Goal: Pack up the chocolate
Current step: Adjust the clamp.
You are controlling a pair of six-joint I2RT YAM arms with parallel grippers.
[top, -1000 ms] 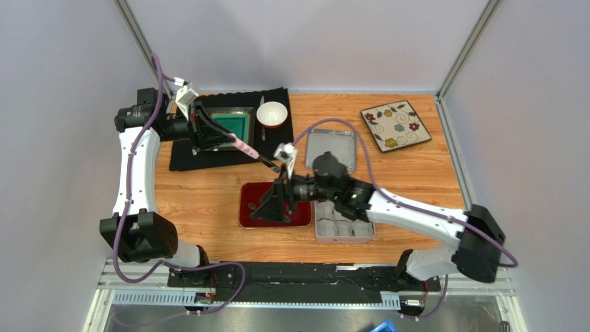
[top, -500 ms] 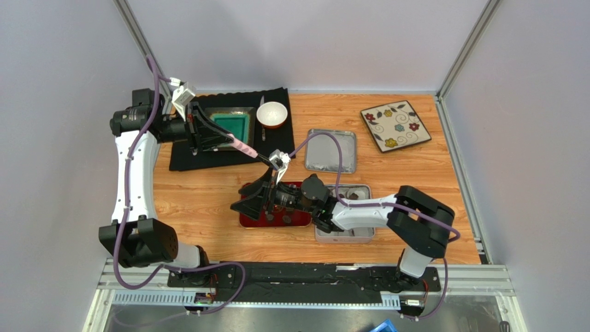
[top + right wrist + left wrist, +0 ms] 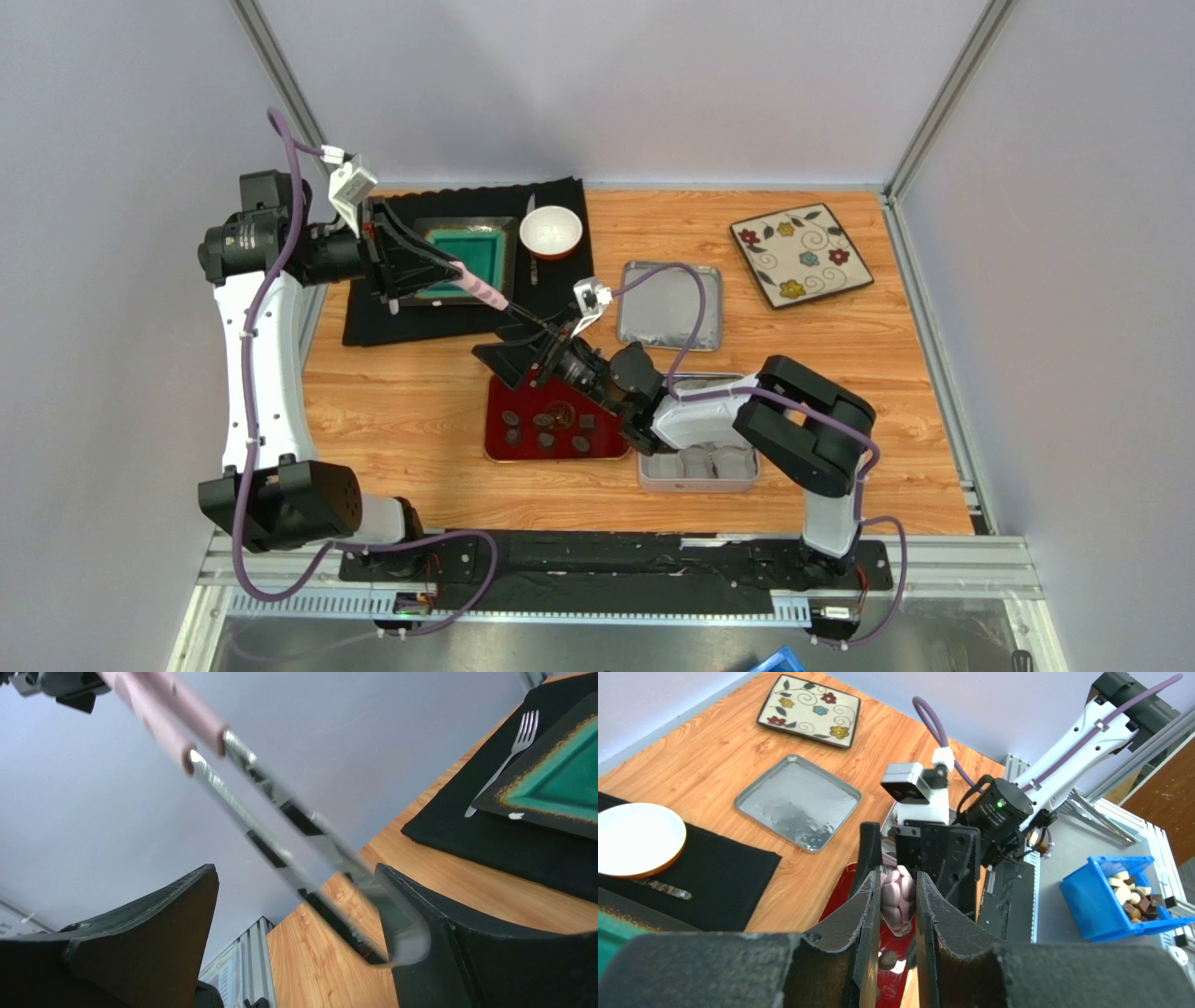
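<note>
Several dark chocolate pieces [image 3: 546, 440] lie on a red tray [image 3: 500, 445]. To its right stands an open tin [image 3: 648, 469] lined with white paper cups [image 3: 701, 457]. My left gripper [image 3: 407, 266] [image 3: 898, 882] is shut on the pink handle of metal tongs [image 3: 494, 300] [image 3: 899, 899], which slope down to the tray's far edge. My right gripper [image 3: 528, 357] [image 3: 298, 882] is tilted upward and open, and the tongs' [image 3: 302, 854] blades pass between its fingers [image 3: 449, 952]. The tips lie close to the right finger; whether they touch it I cannot tell. The tongs hold no chocolate.
The tin's lid [image 3: 671, 305] [image 3: 798, 801] lies behind the tin, with a floral plate [image 3: 801, 255] at the far right. A black mat [image 3: 421, 319] carries a green plate [image 3: 470, 259], a white bowl [image 3: 551, 231] and a fork [image 3: 502, 763]. A blue bin [image 3: 1120, 896] sits off the table.
My right gripper has swung from above the red tray to its far edge and tipped upward around the tongs' tips. The left arm has drawn back slightly, still holding the tongs.
</note>
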